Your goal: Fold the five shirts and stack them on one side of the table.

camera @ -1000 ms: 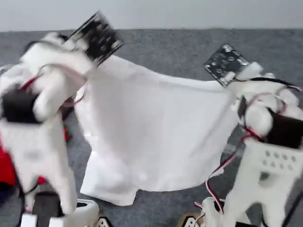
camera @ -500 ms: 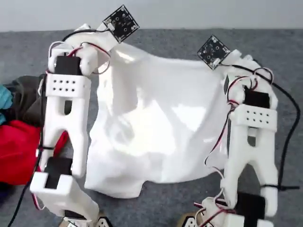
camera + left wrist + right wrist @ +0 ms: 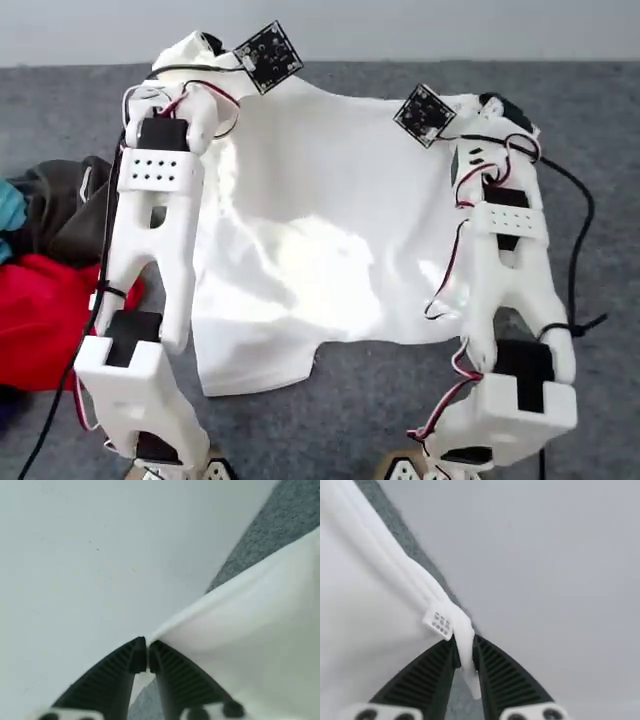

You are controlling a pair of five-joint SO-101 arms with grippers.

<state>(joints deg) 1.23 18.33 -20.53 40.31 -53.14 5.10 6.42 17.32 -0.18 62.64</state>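
My left gripper (image 3: 147,655) had its jaws pinched together on the very edge of the white shirt (image 3: 320,230), with only the tips catching cloth. My right gripper (image 3: 464,652) was clamped on a thicker hem beside a small label. Each held a far corner of the shirt near the table's (image 3: 360,430) far edge, and the rest lay rumpled between the arms toward the near edge. A red shirt (image 3: 40,320) and a dark one (image 3: 60,210) were heaped at the left edge. I judged the left hold the weak point. With so little fabric in those tips, a pull could slip it free and skew the fold.
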